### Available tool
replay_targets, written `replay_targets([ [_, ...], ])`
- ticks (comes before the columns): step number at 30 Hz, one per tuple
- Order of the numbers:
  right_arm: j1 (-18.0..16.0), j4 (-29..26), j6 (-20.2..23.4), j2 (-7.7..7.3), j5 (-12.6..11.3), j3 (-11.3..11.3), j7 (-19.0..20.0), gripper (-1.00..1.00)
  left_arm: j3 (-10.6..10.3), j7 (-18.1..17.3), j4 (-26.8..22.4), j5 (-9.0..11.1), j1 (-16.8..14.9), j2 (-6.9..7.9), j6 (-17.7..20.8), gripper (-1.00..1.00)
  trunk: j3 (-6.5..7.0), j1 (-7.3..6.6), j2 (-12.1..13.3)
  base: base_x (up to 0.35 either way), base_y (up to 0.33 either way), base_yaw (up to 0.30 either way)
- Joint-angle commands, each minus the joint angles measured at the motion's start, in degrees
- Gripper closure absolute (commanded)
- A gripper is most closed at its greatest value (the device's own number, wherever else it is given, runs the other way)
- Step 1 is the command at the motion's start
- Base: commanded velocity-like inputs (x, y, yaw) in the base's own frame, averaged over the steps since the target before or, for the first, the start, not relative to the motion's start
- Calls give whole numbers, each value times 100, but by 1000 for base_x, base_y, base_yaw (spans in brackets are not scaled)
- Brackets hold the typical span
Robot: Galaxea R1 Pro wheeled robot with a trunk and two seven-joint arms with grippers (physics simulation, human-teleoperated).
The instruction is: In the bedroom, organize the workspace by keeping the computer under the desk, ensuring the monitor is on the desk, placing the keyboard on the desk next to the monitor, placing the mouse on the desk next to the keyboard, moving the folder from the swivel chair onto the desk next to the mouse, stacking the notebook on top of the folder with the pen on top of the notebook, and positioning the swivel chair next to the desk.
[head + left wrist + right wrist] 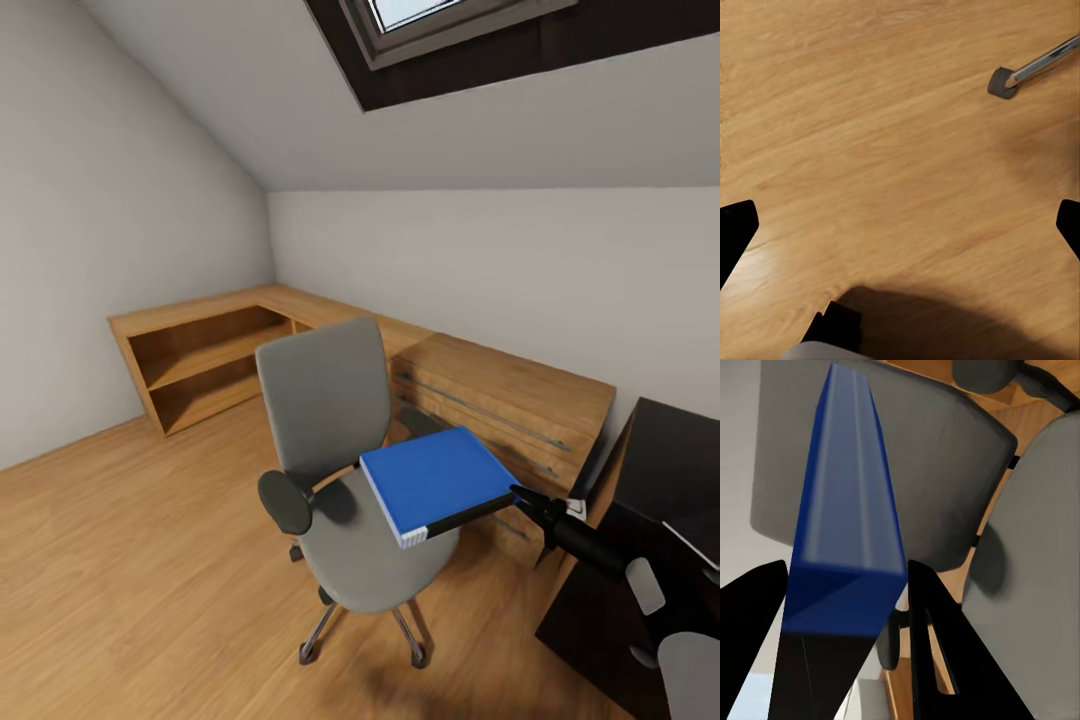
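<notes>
Writing: no brand, label or lettering can be read on anything here.
Folder: the blue folder (437, 480) is held level in the air above the seat of the swivel chair (345, 470), clear of the cushion, its black edge, white at one end, on the side toward the desk.
Right gripper: the right gripper (523, 497) is clamped on the folder's black edge, on the side of the chair nearest the desk; in the right wrist view its two black fingers (937, 637) press either side of the folder (847, 532).
Left gripper: the left gripper (900, 225) hangs over the wooden floor (870, 135) with its jaws wide apart and nothing between them.
Desk: the glossy black desk (670, 470) stands just to the right of the chair, next to the oak chest (510, 410).
Head view alone: the sloped ceiling, the skylight (440, 20) and the low oak shelf unit (200, 360) behind the chair.
Left wrist view alone: one chrome leg of the chair with its castor (1003, 82) on the floor.
Right wrist view alone: the folder seen edge-on against the chair's grey backrest (945, 472).
</notes>
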Motion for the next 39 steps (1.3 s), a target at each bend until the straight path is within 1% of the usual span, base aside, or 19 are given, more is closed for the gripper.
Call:
replay_targets([
  [1,-2,2,25,-2,-3,-13,12,100,5,5,0,60,-2,-3,-12,-100,13,-23,39,0,0,0],
  [12,1,3,26,8,-18,-15,12,100,6,5,-3,60,-2,3,-12,-100,211,-265,480,0,0,-3],
  [20,1,-16,45,8,-27,-21,18,100,5,3,-5,52,-2,2,-12,-100,386,-440,801,0,0,-200],
  [23,1,-68,56,-7,-26,-27,151,100,7,2,-8,51,-2,12,-12,-100,452,-506,921,0,0,-252],
  [25,6,-340,64,-17,-3,-25,279,100,1,4,-8,51,-2,15,-12,-100,494,-550,1002,0,0,-255],
  [26,36,-579,78,-17,11,-24,311,100,-1,4,-8,51,-2,15,-12,-100,515,-572,1042,0,0,-256],
  [31,181,-1160,260,-11,9,-15,343,100,-17,4,-8,51,-2,7,-12,-100,620,-682,1242,0,0,-256],
  [39,198,-1252,331,-16,-6,-23,346,100,-18,5,-6,51,-2,6,-12,-100,775,-858,1563,0,0,-257],
])
